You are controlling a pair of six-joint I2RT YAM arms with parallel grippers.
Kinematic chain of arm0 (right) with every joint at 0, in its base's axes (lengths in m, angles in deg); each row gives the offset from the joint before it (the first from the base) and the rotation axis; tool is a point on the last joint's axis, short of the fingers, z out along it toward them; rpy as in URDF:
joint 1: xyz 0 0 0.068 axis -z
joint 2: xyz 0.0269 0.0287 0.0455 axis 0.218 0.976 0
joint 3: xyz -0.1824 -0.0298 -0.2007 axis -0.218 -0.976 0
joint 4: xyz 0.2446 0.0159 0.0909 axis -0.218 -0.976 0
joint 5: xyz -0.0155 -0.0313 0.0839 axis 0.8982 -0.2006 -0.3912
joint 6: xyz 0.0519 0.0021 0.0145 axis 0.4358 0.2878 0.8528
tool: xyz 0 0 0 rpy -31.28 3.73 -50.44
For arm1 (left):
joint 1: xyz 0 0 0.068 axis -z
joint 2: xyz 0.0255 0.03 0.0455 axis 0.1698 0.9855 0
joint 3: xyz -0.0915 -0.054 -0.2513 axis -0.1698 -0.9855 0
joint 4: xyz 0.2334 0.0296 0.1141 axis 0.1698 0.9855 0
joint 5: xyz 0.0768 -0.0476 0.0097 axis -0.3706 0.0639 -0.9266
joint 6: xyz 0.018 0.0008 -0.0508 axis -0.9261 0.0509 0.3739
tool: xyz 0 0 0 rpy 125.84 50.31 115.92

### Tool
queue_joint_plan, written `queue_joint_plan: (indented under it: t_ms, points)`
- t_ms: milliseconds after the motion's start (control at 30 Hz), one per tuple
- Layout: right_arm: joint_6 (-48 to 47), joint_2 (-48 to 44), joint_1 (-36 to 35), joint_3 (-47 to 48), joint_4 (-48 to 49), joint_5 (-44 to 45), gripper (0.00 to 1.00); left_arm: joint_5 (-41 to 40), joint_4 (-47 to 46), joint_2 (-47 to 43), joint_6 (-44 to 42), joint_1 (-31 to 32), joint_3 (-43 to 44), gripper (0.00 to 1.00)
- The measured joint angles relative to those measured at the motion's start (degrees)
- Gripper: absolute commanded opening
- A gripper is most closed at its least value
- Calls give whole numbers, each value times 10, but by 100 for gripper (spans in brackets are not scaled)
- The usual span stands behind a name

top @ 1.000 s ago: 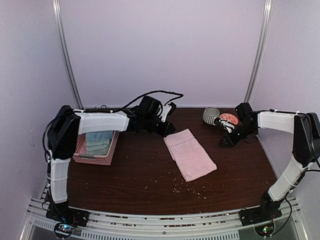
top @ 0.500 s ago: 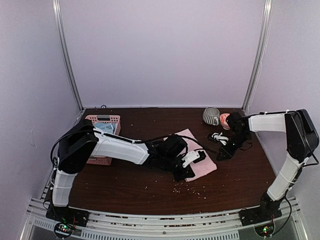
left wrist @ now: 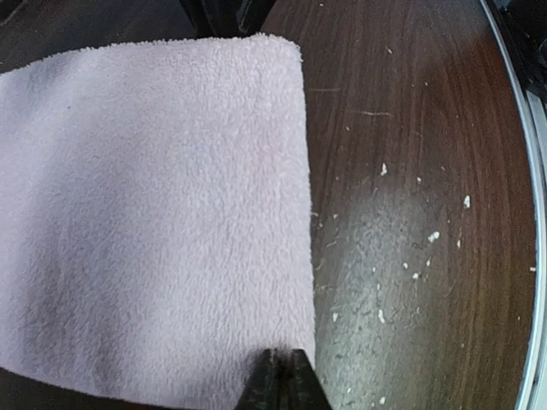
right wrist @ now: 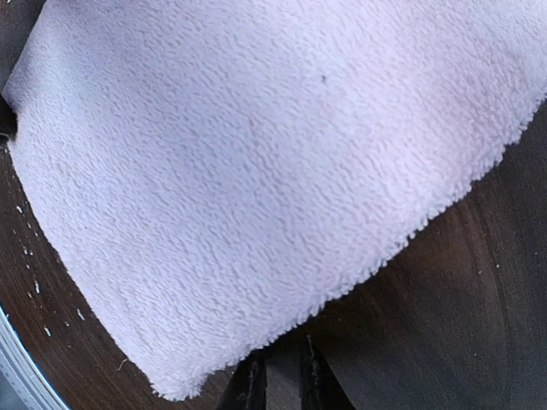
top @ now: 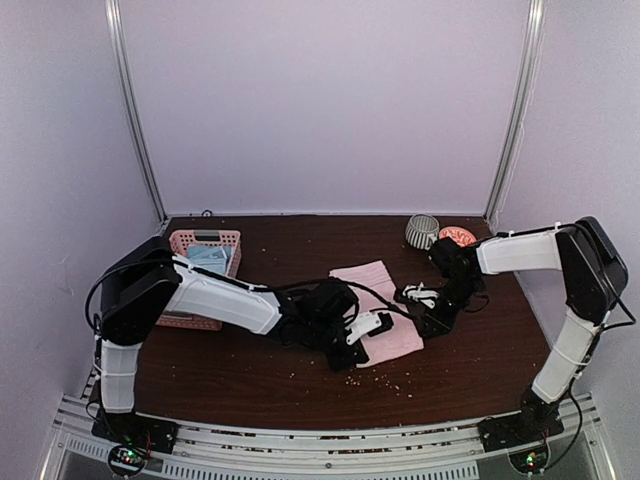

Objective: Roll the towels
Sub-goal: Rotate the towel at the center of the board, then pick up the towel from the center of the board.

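Dark wood table (top: 250,385). Pink towel (top: 375,285) flat at centre, unrolled. Left gripper (left wrist: 282,380) pressed together at towel's edge; pinch unclear. Right gripper (right wrist: 280,380) slightly spread, empty, beside opposite edge. We judge roll is starting; next move calls for folding edge over.

Pink towel (top: 365,278) partly covered by left arm (top: 225,300) in top view; cut off by frame edges in both wrist views.
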Motion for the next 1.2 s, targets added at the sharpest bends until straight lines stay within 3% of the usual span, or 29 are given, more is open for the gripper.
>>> queue_joint_plan:
  t_ms: [133, 233, 333, 400, 433, 467, 500, 700, 800, 1000, 1200]
  points:
    - [-1, -6, 2, 0, -9, 10, 15, -29, 19, -49, -9, 0, -27, 29]
    - [-2, -28, 11, -1, -24, 19, 20, -69, 16, -105, -32, 2, -58, 49]
    - [2, -75, 31, -1, -25, 29, 26, -121, -6, -176, -76, 7, -111, 56]
    - [12, -114, 44, 0, -13, 40, 41, -141, -11, -190, -107, 11, -115, 59]
    - [24, -137, 53, 1, 0, 49, 59, -145, -14, -188, -122, 13, -111, 60]
    - [37, -158, 61, 1, 18, 59, 85, -150, -13, -181, -134, 14, -102, 60]
    - [51, -177, 69, 1, 39, 67, 98, -150, -13, -169, -147, 15, -91, 59]
    - [101, -202, 113, -4, 191, 63, 100, -136, -3, -73, -197, 17, -16, 51]
    - [113, -165, 113, 3, 203, 25, 100, -123, 12, -25, -211, 22, -1, 48]
    - [127, -236, 113, -49, 257, 24, 100, -100, 19, 6, -211, 27, 21, 46]
    - [133, -224, 113, -41, 263, 9, 100, -96, 7, 11, -205, 41, 32, 49]
